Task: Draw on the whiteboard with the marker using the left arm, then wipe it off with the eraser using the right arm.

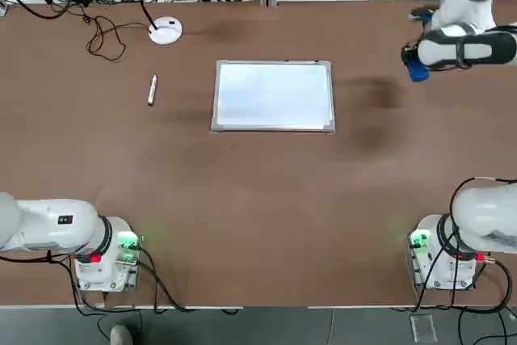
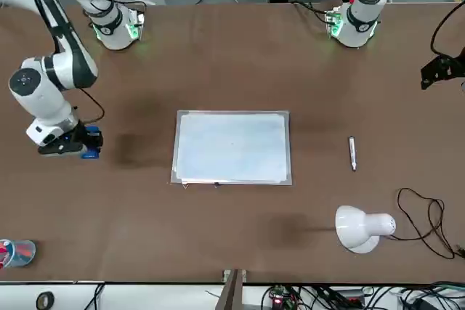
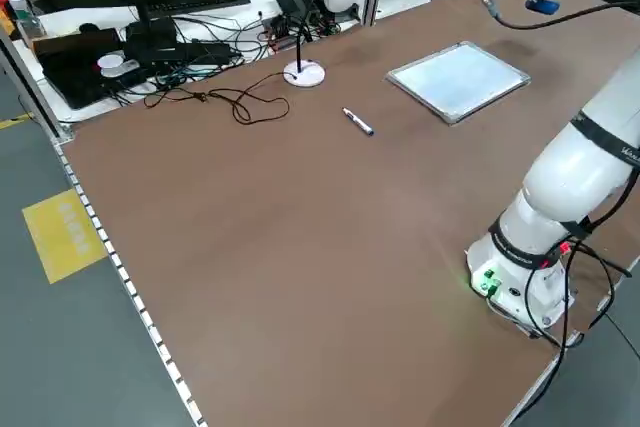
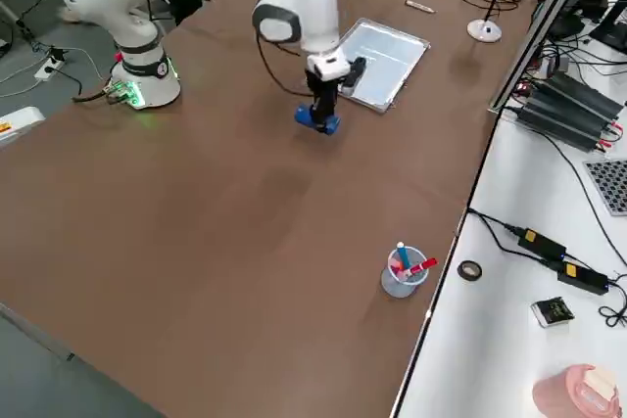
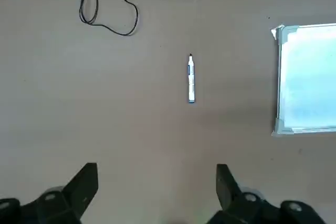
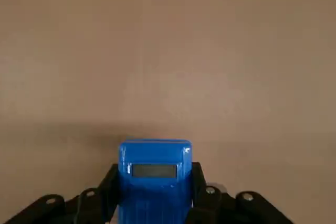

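Brown table [image 1: 258,199], whiteboard [image 1: 274,94] laid flat mid-table, marker [image 1: 152,90] beside it, lamp base [image 1: 166,31], clear cup [image 2: 16,253] near one edge

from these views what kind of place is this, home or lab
Most likely a robotics lab or test workspace. Two robot arms are bolted to one large brown table, a side bench holds power supplies and cables, and yellow floor marking runs beside the table.

Looking down from overhead, we see the whiteboard [image 1: 274,95] lying flat mid-table. The marker [image 1: 152,90] lies well to its left, and the lamp base [image 1: 166,31] stands beyond the marker. Far right of the board, the right gripper [image 1: 416,66] holds the eraser [image 1: 418,71].
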Controlling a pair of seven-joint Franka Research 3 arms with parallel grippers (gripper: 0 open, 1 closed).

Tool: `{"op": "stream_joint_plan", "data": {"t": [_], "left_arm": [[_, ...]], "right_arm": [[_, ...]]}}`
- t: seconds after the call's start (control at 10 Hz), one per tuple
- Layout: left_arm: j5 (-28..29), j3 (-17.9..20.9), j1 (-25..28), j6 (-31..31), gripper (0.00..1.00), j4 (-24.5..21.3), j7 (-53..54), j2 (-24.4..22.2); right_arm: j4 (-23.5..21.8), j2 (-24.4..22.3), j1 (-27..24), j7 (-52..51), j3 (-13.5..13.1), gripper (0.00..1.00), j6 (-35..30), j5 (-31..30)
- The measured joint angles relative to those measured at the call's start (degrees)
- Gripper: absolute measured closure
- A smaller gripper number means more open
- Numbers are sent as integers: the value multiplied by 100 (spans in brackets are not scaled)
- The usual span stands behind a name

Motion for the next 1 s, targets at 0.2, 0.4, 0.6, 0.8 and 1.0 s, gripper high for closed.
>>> {"op": "stream_joint_plan", "data": {"t": [0.2, 0.4, 0.6, 0.8, 1.0], "left_arm": [[0, 0, -1, 2, 0, 0, 0, 0], [0, 0, -1, 3, 0, 0, 0, 1], [0, 0, -1, 5, 0, -1, 0, 4], [0, 0, -1, 5, 0, -2, 0, 14], [0, 0, -1, 5, 0, -1, 0, 23]], "right_arm": [[-189, 84, -223, -7, -1, 43, 413, -1], [-258, 326, -340, -10, -2, 43, 745, -2], [-268, 690, -367, -18, -8, 43, 1072, -8], [-264, 975, -374, -26, -66, 43, 1294, -75], [-263, 1126, -383, -41, -160, 43, 1433, -171]]}}
